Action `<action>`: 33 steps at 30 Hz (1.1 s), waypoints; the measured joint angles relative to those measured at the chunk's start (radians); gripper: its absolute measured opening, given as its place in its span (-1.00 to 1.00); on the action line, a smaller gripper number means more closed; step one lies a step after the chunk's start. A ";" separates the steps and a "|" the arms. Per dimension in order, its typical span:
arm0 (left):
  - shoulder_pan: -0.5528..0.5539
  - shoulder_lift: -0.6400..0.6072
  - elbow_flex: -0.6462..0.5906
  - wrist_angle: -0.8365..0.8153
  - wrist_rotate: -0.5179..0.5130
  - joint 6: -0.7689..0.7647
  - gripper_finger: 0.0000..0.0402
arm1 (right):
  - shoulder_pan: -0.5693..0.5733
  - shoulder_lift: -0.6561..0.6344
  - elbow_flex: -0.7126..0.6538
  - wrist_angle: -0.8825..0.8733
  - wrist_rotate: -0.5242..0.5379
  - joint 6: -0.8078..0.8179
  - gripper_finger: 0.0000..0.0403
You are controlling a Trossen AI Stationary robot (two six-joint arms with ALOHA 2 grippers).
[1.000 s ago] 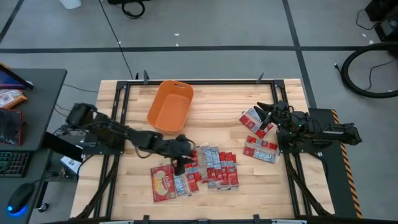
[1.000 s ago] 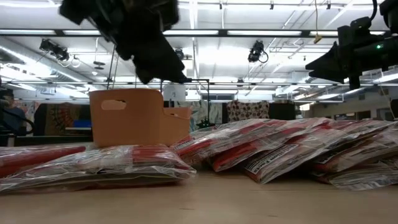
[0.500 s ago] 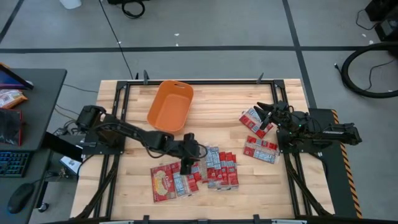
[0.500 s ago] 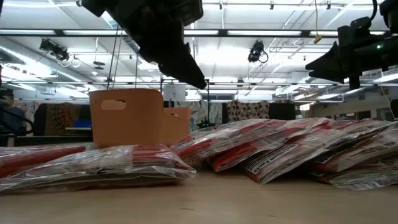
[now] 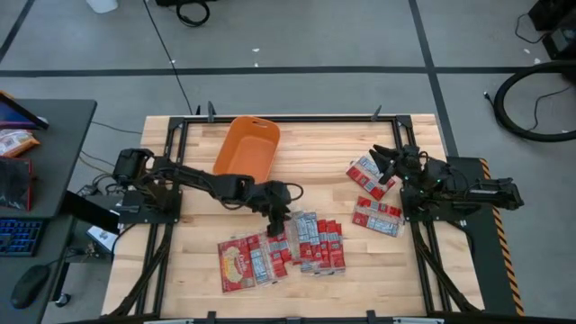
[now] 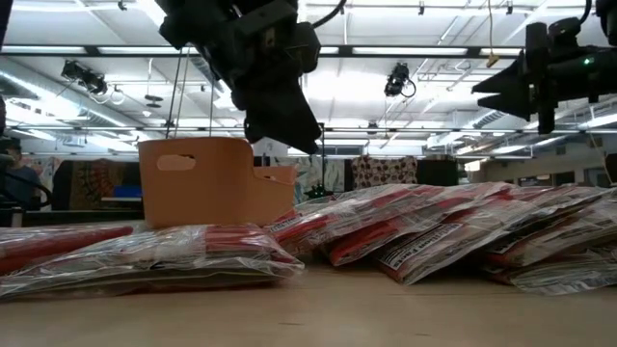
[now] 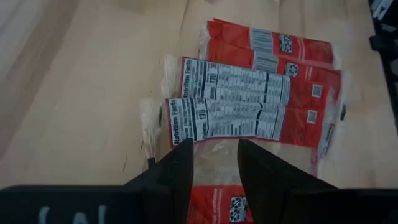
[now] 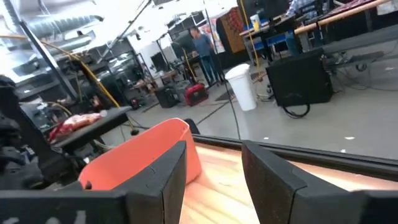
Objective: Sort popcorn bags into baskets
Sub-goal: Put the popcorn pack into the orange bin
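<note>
A heap of red-and-white popcorn bags (image 5: 283,252) lies flat on the near middle of the table, and the left wrist view shows their nutrition panels (image 7: 242,115). Two more bags (image 5: 376,216) (image 5: 364,173) lie flat near the right edge. The orange tub (image 5: 246,155) stands at the far left-centre (image 6: 207,178). My left gripper (image 5: 282,216) hovers open above the heap's far edge (image 7: 216,162), pointing down, clear of the bags (image 6: 289,135). My right gripper (image 5: 382,164) hangs open above the right-hand bags (image 6: 496,92), facing the tub (image 8: 143,162).
The bare wooden tabletop (image 5: 315,148) lies between the tub and the right-hand bags. A black metal frame (image 5: 297,117) runs along the table edges. A desk with a keyboard (image 5: 18,236) stands left of the table. People show far off in the room (image 8: 202,46).
My left gripper has moved toward the table's right and far edges, from over the heap's left part to its far edge, and has dropped a little. My right gripper has risen slightly. The bags have not moved.
</note>
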 joint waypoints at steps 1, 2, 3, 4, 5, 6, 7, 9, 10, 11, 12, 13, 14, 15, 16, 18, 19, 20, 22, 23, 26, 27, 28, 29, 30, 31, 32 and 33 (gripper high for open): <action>0.006 0.000 0.000 0.000 0.004 -0.003 -0.35 | 0.000 0.000 0.000 0.003 -0.022 -0.001 -0.21; 0.011 0.000 0.000 0.000 0.005 -0.007 -0.35 | 0.000 0.000 0.000 0.010 -0.049 -0.008 -0.21; 0.016 0.000 0.001 -0.004 0.005 -0.013 -0.35 | 0.000 0.000 0.000 0.019 -0.078 -0.019 -0.21; 0.022 0.000 0.010 -0.021 0.006 -0.018 -0.35 | 0.000 0.000 0.000 0.023 -0.103 -0.033 -0.21; 0.027 0.001 0.024 -0.038 0.005 -0.019 -0.35 | 0.000 0.000 0.000 0.023 -0.122 -0.039 -0.21; 0.032 0.009 0.045 -0.052 0.004 -0.018 -0.35 | 0.000 0.000 0.000 0.026 -0.128 -0.045 -0.21; 0.037 0.020 0.074 -0.068 0.003 -0.012 -0.35 | 0.000 0.000 0.000 0.039 -0.122 -0.057 -0.21; 0.047 0.047 0.127 -0.124 0.002 0.015 -0.35 | 0.000 0.000 0.000 0.078 -0.090 -0.097 -0.21; 0.051 0.067 0.160 -0.145 0.003 0.036 -0.35 | 0.000 0.000 0.001 0.086 -0.076 -0.114 -0.21; 0.056 0.084 0.184 -0.168 0.003 0.060 -0.35 | 0.000 0.000 0.000 0.091 -0.069 -0.128 -0.21; 0.063 0.103 0.207 -0.197 0.007 0.085 -0.35 | 0.000 0.003 0.000 0.101 -0.067 -0.137 -0.21; 0.070 0.120 0.229 -0.212 0.010 0.101 -0.35 | 0.000 0.006 0.001 0.109 -0.076 -0.148 -0.21; 0.077 0.139 0.246 -0.226 0.012 0.112 -0.35 | 0.000 0.006 0.001 0.111 -0.094 -0.169 -0.21; 0.085 0.154 0.258 -0.235 0.012 0.125 -0.35 | 0.000 0.009 0.000 0.118 -0.122 -0.190 -0.21; 0.091 0.168 0.269 -0.253 0.012 0.137 -0.35 | 0.000 0.014 0.000 0.129 -0.154 -0.208 -0.21; 0.108 0.198 0.293 -0.263 0.014 0.158 -0.33 | 0.000 0.014 0.000 0.137 -0.206 -0.233 -0.21; 0.117 0.207 0.301 -0.267 0.027 0.163 -0.30 | 0.000 0.014 0.000 0.144 -0.230 -0.244 -0.21; 0.129 0.216 0.307 -0.271 0.052 0.166 -0.26 | 0.000 0.014 0.000 0.148 -0.250 -0.255 -0.21; 0.155 0.223 0.311 -0.266 0.126 0.167 -0.16 | 0.000 0.014 0.000 0.149 -0.277 -0.278 -0.21; 0.166 0.230 0.311 -0.256 0.167 0.168 -0.10 | 0.000 0.014 0.000 0.149 -0.286 -0.285 -0.21; 0.198 0.244 0.310 -0.261 0.295 0.192 0.09 | 0.000 0.017 0.000 0.148 -0.293 -0.296 -0.21; 0.203 0.249 0.311 -0.248 0.323 0.212 0.14 | 0.000 0.018 0.000 0.149 -0.293 -0.296 -0.21; 0.207 0.257 0.312 -0.244 0.335 0.230 0.19 | 0.000 0.020 0.000 0.148 -0.293 -0.297 -0.21; 0.208 0.264 0.312 -0.248 0.338 0.250 0.22 | 0.000 0.021 0.000 0.148 -0.293 -0.297 -0.21; 0.207 0.274 0.312 -0.250 0.338 0.273 0.25 | 0.000 0.024 0.000 0.149 -0.292 -0.297 -0.21; 0.205 0.286 0.312 -0.248 0.341 0.293 0.26 | 0.000 0.025 0.000 0.148 -0.292 -0.297 -0.21; 0.204 0.296 0.311 -0.248 0.341 0.311 0.27 | 0.000 0.026 0.000 0.148 -0.292 -0.297 -0.21; 0.202 0.303 0.310 -0.255 0.341 0.323 0.27 | 0.000 0.027 0.000 0.150 -0.292 -0.297 -0.21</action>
